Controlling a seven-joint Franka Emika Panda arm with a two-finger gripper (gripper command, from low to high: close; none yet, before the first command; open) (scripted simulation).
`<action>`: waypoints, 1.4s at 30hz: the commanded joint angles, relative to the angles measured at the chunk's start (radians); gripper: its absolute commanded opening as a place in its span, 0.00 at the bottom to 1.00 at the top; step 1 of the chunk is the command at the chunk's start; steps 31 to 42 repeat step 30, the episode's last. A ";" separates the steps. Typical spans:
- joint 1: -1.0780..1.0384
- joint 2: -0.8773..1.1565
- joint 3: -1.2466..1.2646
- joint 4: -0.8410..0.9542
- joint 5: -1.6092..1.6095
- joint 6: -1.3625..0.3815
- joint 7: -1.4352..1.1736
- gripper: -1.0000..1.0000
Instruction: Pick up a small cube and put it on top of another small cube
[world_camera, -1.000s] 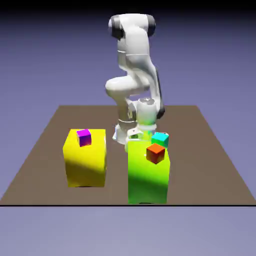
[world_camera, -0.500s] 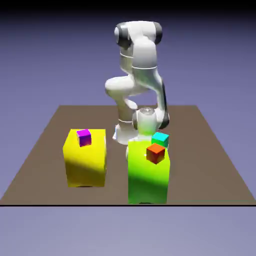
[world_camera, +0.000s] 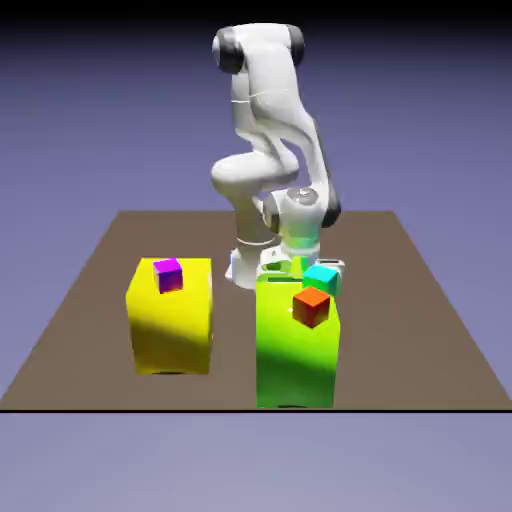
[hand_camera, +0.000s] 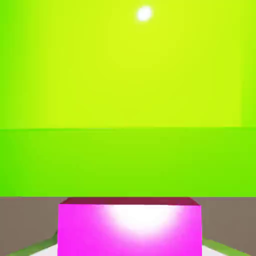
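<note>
Clearly, the hand (hand_camera: 129, 247) grips a glossy, flat-faced magenta cube (hand_camera: 87, 232) near the green block (hand_camera: 127, 162).

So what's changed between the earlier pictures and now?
The arm dipped behind the green block, then rose again. A magenta cube is gripped now; when it was grasped isn't shown. The yellow block and the purple, teal and red-orange cubes stayed put.
</note>
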 joint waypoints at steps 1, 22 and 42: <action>-0.002 -0.012 0.005 0.015 0.019 -0.044 0.017 0.00; -0.383 -0.223 0.387 0.443 0.046 -0.481 -0.444 0.00; -0.383 -0.148 0.394 0.368 0.041 -0.331 -0.439 1.00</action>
